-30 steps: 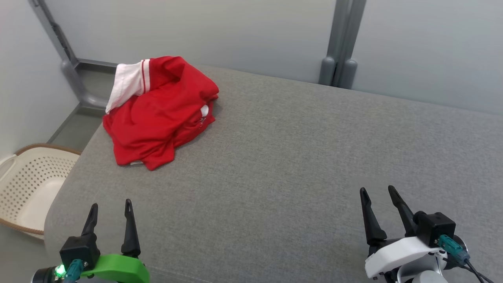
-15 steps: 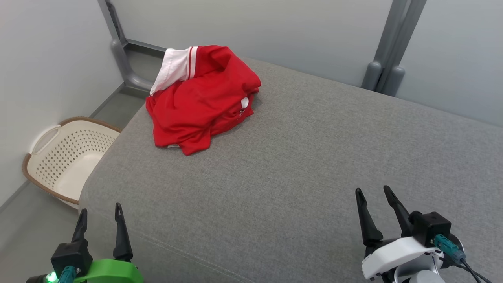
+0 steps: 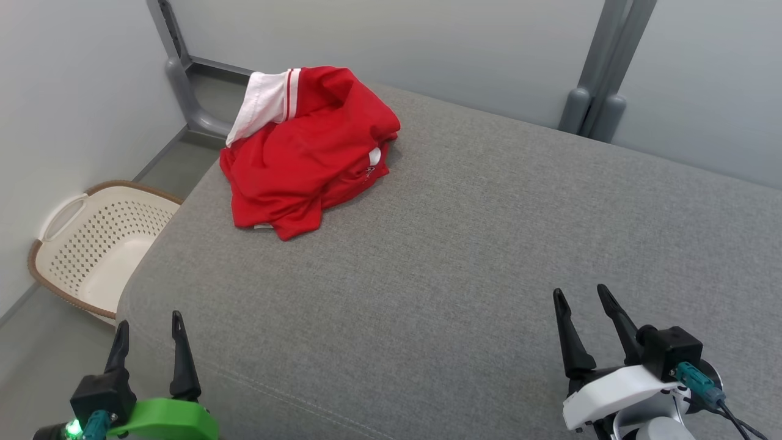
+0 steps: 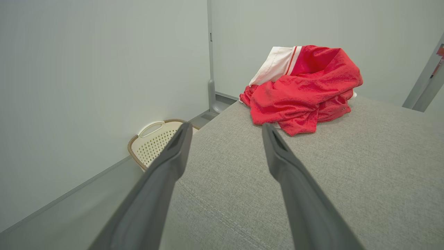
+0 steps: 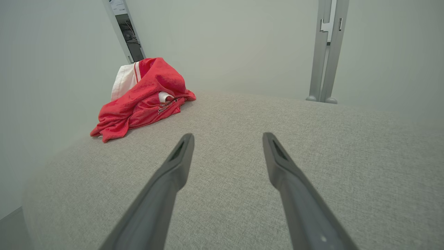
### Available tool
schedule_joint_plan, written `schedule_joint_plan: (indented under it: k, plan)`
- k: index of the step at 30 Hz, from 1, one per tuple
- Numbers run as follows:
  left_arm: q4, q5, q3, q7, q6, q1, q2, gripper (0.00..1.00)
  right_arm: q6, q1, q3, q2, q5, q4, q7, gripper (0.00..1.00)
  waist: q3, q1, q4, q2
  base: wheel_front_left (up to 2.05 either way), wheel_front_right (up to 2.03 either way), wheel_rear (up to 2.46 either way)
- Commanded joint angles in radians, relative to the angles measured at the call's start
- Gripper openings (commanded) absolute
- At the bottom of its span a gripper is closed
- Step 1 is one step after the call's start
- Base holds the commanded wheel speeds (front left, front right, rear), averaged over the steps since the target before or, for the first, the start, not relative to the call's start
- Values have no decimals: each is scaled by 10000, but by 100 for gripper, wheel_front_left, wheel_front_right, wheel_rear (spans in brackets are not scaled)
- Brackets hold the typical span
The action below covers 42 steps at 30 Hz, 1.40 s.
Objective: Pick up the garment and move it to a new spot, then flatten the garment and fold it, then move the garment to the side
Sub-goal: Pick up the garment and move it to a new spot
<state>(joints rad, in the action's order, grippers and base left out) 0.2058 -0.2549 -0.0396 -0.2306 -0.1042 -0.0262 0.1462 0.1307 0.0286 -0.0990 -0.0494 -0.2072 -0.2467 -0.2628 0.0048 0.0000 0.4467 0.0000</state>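
Observation:
A crumpled red garment [image 3: 305, 153] with a white striped part lies bunched at the far left corner of the grey padded surface [image 3: 458, 244]. The left wrist view has the garment [image 4: 301, 86] ahead and to the right, and the right wrist view has the garment [image 5: 144, 97] far off to the left. My left gripper [image 3: 149, 321] hovers open at the near left corner, well short of the garment. My right gripper [image 3: 580, 296] hangs open over the near right of the surface. Both hold nothing.
A cream perforated laundry basket [image 3: 91, 244] stands on the floor left of the surface, also in the left wrist view as the basket [image 4: 156, 140]. Grey wall panels and upright posts [image 3: 602, 67] close the far side. Most of the surface is bare fabric.
The head camera has swung left, so the garment and basket sit further right in the picture. Both grippers stay open at the bottom corners.

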Motion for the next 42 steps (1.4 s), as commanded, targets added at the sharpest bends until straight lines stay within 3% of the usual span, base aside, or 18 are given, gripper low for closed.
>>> schedule_joint_plan:
  k: [1,9,26,33,42]
  plan:
    - [-25,-34,-25,-28,50,285,119,100,1,144,20,-69,95,67,-31,100,152,0,-175,0,0,0,0]
    - [-25,-142,32,90,355,1859,527,100,1,515,147,-410,147,247,-5,100,1035,0,-1132,0,0,0,0]
    - [511,-534,506,1044,834,7416,1808,100,1,1898,1131,-1038,103,1099,-27,100,4090,0,-4132,0,0,0,0]
    - [1816,-724,556,1806,1030,8652,2303,100,1,2224,1367,-1013,-3,1370,-28,100,4717,0,-4737,0,0,0,0]
    - [3960,-1346,673,3064,1358,8781,2579,100,1,2301,1378,-948,-25,1426,-30,100,4842,0,-5107,0,0,0,0]
